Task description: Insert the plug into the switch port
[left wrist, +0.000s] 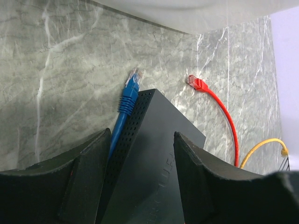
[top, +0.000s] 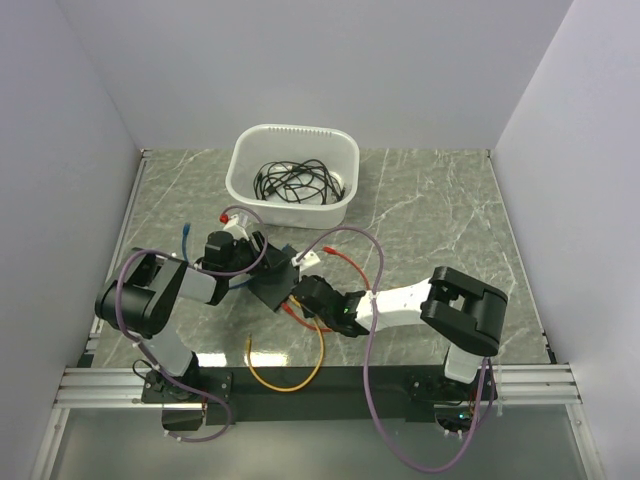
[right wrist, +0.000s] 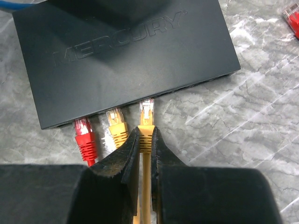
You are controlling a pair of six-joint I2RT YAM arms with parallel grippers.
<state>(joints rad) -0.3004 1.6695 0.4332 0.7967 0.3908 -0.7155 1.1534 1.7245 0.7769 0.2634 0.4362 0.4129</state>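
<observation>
The switch [right wrist: 126,56] is a flat black box marked MERCURY, lying slantwise between the arms [top: 270,285]. A red plug [right wrist: 84,137] and a yellow plug [right wrist: 117,127] sit in its port row. My right gripper [right wrist: 145,130] is shut on the boot of a second yellow plug [right wrist: 147,114]. That plug's clear tip touches the port edge just right of the other two; how deep it sits I cannot tell. My left gripper [left wrist: 141,133] is part open at the switch [left wrist: 159,154] on the opposite side. One finger is beside its perforated edge and the other is over its top face.
A white tub [top: 240,165] with black cables stands at the back. A loose blue plug [left wrist: 131,91] lies against the switch's perforated edge. A loose red plug [left wrist: 195,83] rests on the marble to the right. A yellow cable [top: 285,380] loops near the front rail.
</observation>
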